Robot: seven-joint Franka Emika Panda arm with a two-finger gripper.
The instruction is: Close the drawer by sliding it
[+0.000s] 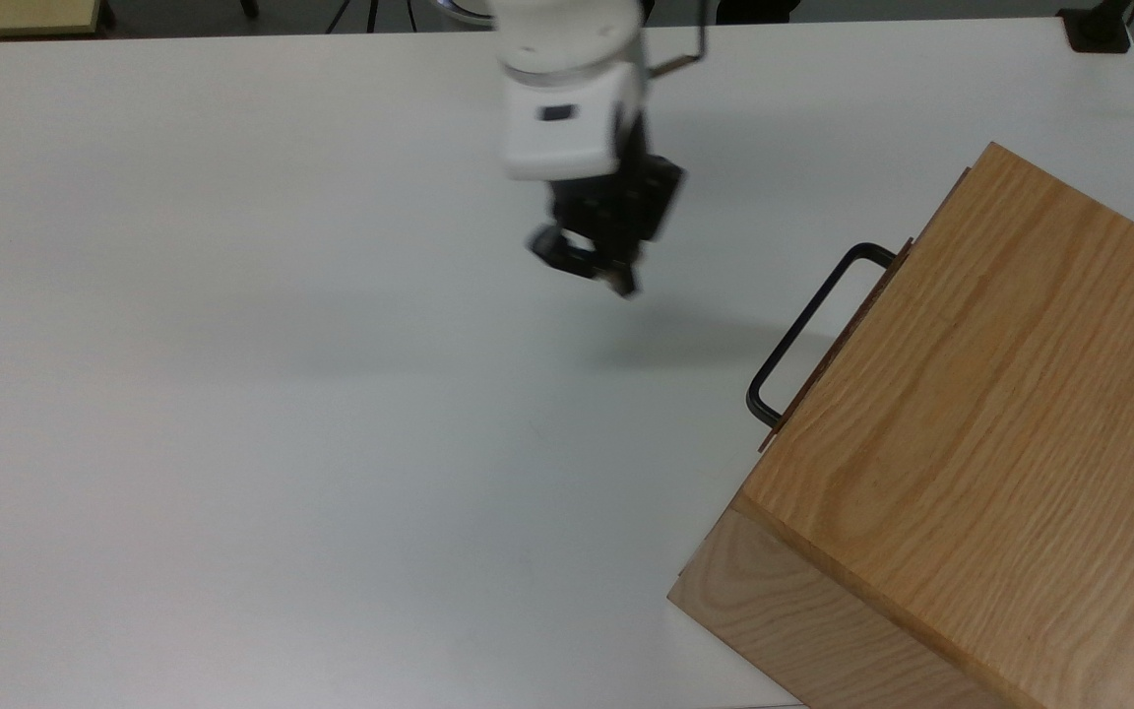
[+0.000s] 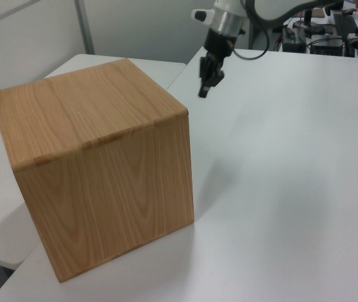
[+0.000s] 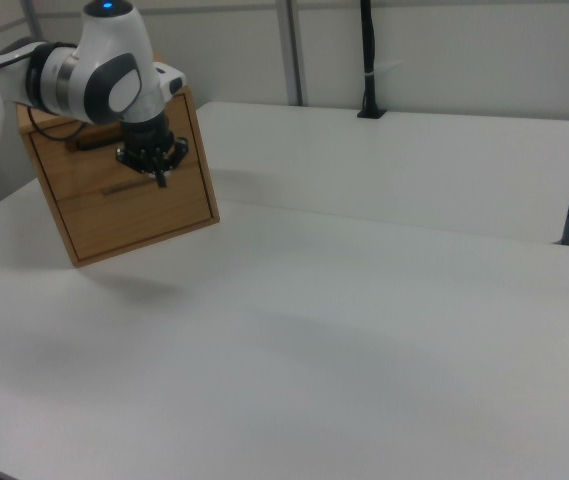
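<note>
Evidently the drawer (image 1: 838,340) sits shut; its rigid handle (image 1: 808,330) offers purchase. Claw (image 1: 595,268), at its 10 o'clock: closed.

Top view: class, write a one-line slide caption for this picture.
Drawer pushed nearly flush into the oak cabinet, handle free, end effector hanging apart over the white table.

The cabinet (image 1: 980,443) is matt, grained wood; its handle (image 1: 808,330) black metal; the table (image 1: 282,394) smooth white.
</note>
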